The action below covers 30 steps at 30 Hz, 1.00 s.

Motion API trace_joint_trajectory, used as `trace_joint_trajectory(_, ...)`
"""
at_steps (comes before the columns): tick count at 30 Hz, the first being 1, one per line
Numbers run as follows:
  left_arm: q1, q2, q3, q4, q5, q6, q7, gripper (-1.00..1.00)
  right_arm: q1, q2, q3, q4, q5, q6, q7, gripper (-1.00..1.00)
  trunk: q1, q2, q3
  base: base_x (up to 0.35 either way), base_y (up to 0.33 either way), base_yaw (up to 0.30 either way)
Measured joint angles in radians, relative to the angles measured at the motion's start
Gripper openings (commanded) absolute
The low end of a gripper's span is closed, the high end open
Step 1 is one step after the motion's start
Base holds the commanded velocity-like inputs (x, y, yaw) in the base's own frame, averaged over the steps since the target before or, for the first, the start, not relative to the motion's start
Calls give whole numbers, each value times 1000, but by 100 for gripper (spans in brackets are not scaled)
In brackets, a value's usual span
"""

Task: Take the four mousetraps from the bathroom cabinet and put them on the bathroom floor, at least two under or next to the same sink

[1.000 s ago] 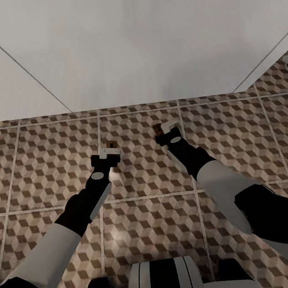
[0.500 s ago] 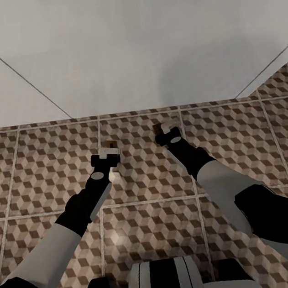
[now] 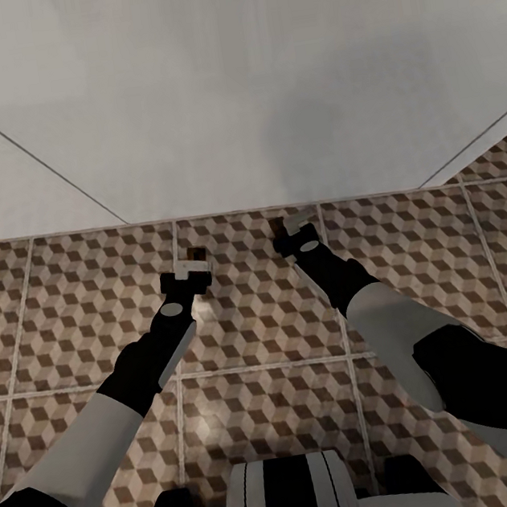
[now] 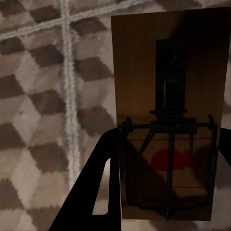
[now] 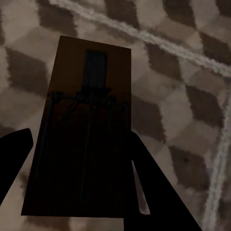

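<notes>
Head view: both arms reach forward and down over the bathroom floor (image 3: 255,318), the left gripper (image 3: 193,264) and right gripper (image 3: 289,230) each with jaws clamped on a mousetrap. Left mousetrap (image 4: 168,120), a brown board with wire spring and red mark, and right mousetrap (image 5: 82,130), in shadow, hang above the tiles.

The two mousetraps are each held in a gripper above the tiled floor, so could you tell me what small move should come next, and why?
Probably lower both arms toward the bathroom floor. The left gripper and right gripper each hold a mousetrap above the tiles, and a white cabinet stands close ahead.
</notes>
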State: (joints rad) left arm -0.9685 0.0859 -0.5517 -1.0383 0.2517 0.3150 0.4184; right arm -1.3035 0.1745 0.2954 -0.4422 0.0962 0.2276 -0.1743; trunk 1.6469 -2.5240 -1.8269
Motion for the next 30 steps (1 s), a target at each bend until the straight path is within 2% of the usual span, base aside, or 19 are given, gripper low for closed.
trace_joint_trajectory(30, 1, 0, 0, -8, 0, 1, 0, -100, 0, 0, 0, 2, -1, 0, 2, -100, 0, 0, 0, 18, 0, 0)
